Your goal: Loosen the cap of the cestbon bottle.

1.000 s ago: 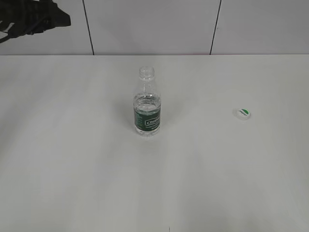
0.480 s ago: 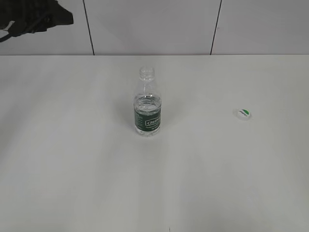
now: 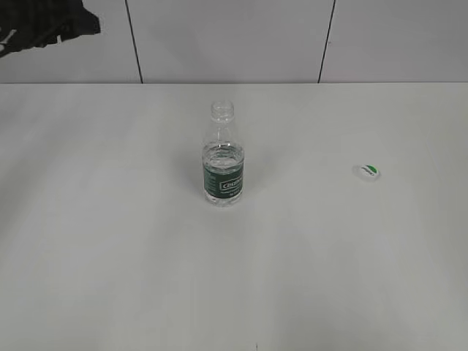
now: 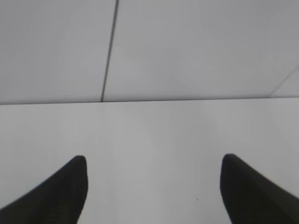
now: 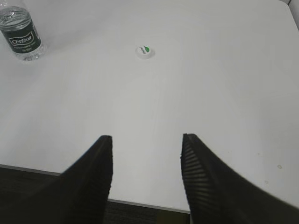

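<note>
The cestbon bottle stands upright mid-table with its neck open and no cap on it; it also shows in the right wrist view at the top left. The white cap with its green mark lies on the table to the bottle's right, also seen in the right wrist view. My left gripper is open and empty, over bare table facing the wall. My right gripper is open and empty, near the table's front edge, far from the cap. Part of the left arm shows at the top left.
The white table runs back to a pale panelled wall with dark seams. The table's front edge and dark floor below show in the right wrist view.
The dark left arm at the top left has shifted a little further left and up. The bottle and cap have not moved.
</note>
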Motion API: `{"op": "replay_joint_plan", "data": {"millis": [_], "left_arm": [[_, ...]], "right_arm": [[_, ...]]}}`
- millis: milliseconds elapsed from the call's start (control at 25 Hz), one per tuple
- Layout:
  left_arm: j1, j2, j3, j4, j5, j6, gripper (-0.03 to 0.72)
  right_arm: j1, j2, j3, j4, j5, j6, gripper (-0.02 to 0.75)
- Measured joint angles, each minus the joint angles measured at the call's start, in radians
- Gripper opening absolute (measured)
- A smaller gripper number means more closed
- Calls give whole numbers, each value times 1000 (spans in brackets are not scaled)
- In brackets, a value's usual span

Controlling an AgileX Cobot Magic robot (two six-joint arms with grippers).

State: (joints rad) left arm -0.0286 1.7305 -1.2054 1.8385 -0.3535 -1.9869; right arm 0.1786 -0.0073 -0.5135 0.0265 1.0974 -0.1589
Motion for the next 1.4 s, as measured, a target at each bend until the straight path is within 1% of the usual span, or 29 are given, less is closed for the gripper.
{"op": "replay_joint_plan", "data": {"millis": [160, 360, 640, 800, 880, 960, 1040, 1160, 1280, 1400], "left_arm": [[0, 0, 0, 0, 131, 0, 534], [0, 0, 0, -1, 244, 0, 533], [0, 0, 5, -2, 241, 0, 531], [0, 0, 17, -2, 230, 1, 508], [0, 0, 18, -3, 230, 30, 502], [0, 0, 18, -11, 230, 101, 501], [-2, 0, 19, -73, 229, 193, 501], [-16, -3, 30, -250, 265, 399, 501], [-42, -10, 40, -515, 354, 665, 501], [-73, -12, 40, -811, 493, 973, 501]], "right_arm": [[0, 0, 0, 0, 0, 0, 368], [0, 0, 0, 0, 0, 0, 368], [0, 0, 0, 0, 0, 0, 368], [0, 0, 0, 0, -1, 0, 368], [0, 0, 0, 0, -1, 0, 368], [0, 0, 0, 0, -1, 0, 368], [0, 0, 0, 0, -1, 0, 368], [0, 0, 0, 0, -1, 0, 368], [0, 0, 0, 0, -1, 0, 368], [0, 0, 0, 0, -1, 0, 368]]}}
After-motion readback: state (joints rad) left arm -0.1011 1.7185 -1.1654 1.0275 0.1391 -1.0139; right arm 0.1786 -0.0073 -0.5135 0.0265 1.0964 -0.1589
